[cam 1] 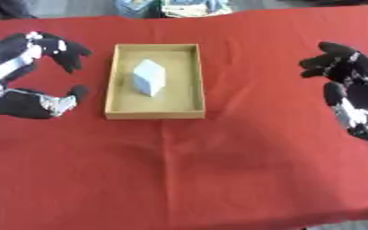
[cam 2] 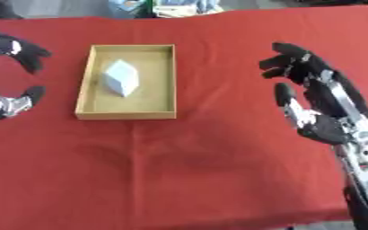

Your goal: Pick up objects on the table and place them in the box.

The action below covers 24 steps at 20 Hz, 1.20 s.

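A shallow tan box [cam 1: 111, 81] lies on the red cloth, left of centre. Inside it rests a pale white block [cam 1: 149, 77], lying flat and turned cornerwise. My left hand [cam 1: 28, 103] hovers just left of the box, fingers and thumb spread in a wide curve with nothing between them. My right hand [cam 2: 317, 110] is over the cloth at the right, well apart from the box, palm turned inward with fingers extended and holding nothing.
The red cloth [cam 1: 218, 166] covers the whole table. Some coloured items [cam 1: 171, 6] lie beyond the table's far edge. The front edge of the table shows at the lower right corner.
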Each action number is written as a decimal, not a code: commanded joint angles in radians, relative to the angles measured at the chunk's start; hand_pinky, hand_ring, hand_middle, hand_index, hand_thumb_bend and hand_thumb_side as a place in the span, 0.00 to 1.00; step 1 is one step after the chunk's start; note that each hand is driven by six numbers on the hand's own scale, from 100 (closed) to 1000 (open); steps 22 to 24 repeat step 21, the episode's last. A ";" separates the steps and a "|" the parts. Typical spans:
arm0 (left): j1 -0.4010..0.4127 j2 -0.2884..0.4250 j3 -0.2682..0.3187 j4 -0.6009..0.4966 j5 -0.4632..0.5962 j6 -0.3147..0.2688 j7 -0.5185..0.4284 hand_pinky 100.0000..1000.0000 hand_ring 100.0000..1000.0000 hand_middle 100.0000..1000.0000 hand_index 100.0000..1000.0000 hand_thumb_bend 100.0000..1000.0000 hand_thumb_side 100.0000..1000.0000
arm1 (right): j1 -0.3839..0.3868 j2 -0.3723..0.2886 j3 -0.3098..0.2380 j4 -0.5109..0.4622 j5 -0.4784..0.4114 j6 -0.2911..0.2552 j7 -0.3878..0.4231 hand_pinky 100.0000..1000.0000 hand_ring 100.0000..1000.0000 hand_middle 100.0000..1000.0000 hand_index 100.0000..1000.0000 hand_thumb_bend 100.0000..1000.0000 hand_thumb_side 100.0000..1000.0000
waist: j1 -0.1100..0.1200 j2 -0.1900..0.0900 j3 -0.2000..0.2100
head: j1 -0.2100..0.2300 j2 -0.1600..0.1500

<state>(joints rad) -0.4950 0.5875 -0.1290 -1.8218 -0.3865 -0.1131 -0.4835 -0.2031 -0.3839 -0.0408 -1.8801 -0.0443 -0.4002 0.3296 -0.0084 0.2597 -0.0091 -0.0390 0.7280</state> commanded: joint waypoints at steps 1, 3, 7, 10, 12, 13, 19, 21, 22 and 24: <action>0.002 0.005 0.025 -0.030 0.010 0.014 0.003 0.65 0.55 0.54 0.83 0.11 0.38 | -0.011 -0.012 -0.008 -0.012 0.001 0.000 -0.003 0.71 0.79 0.66 0.93 0.00 0.46 | 0.001 -0.013 -0.003 | 0.013 -0.002; 0.006 0.001 0.025 -0.034 0.011 0.018 0.001 0.65 0.55 0.54 0.83 0.11 0.39 | -0.010 -0.010 -0.008 -0.012 0.001 0.001 -0.002 0.71 0.79 0.66 0.93 0.00 0.46 | -0.001 -0.013 -0.001 | 0.016 0.001; 0.013 -0.007 0.026 -0.035 0.013 0.022 -0.004 0.65 0.55 0.54 0.83 0.10 0.39 | -0.011 -0.010 -0.008 -0.011 0.001 0.001 -0.002 0.71 0.79 0.66 0.93 0.00 0.46 | -0.001 -0.013 -0.002 | 0.024 0.004; 0.013 -0.012 0.024 -0.034 0.013 0.023 -0.008 0.65 0.55 0.54 0.83 0.09 0.40 | -0.009 -0.010 -0.007 -0.011 0.001 0.001 -0.002 0.71 0.79 0.66 0.93 0.00 0.46 | -0.001 -0.014 -0.001 | 0.026 0.004; 0.016 -0.015 0.025 -0.033 0.012 0.023 -0.010 0.65 0.55 0.54 0.83 0.09 0.40 | -0.011 -0.009 -0.007 -0.011 0.001 0.001 -0.001 0.71 0.79 0.66 0.93 0.00 0.46 | 0.000 -0.014 0.000 | 0.028 0.002; 0.016 -0.016 0.025 -0.033 0.012 0.023 -0.010 0.65 0.55 0.54 0.83 0.09 0.40 | -0.011 -0.009 -0.007 -0.011 0.000 0.001 -0.002 0.71 0.79 0.66 0.93 0.00 0.46 | 0.000 -0.013 -0.001 | 0.029 0.001; 0.016 -0.021 0.023 -0.030 0.012 0.025 -0.014 0.65 0.55 0.54 0.82 0.08 0.40 | -0.010 -0.009 -0.007 -0.011 0.001 0.001 -0.001 0.71 0.79 0.66 0.93 0.00 0.46 | 0.000 -0.013 -0.002 | 0.026 -0.002; 0.016 -0.021 0.022 -0.028 0.011 0.025 -0.016 0.65 0.55 0.54 0.82 0.08 0.40 | -0.010 -0.009 -0.008 -0.011 0.002 0.002 -0.001 0.71 0.79 0.66 0.93 0.00 0.46 | 0.001 -0.013 -0.005 | 0.024 -0.002; 0.016 -0.021 0.022 -0.028 0.011 0.025 -0.016 0.65 0.55 0.54 0.82 0.08 0.40 | -0.010 -0.009 -0.008 -0.011 0.002 0.002 -0.001 0.71 0.79 0.66 0.93 0.00 0.46 | 0.001 -0.013 -0.005 | 0.024 -0.002; 0.016 -0.021 0.022 -0.028 0.011 0.025 -0.016 0.65 0.55 0.54 0.82 0.08 0.40 | -0.010 -0.009 -0.008 -0.011 0.002 0.002 -0.001 0.71 0.79 0.66 0.93 0.00 0.46 | 0.001 -0.013 -0.005 | 0.024 -0.002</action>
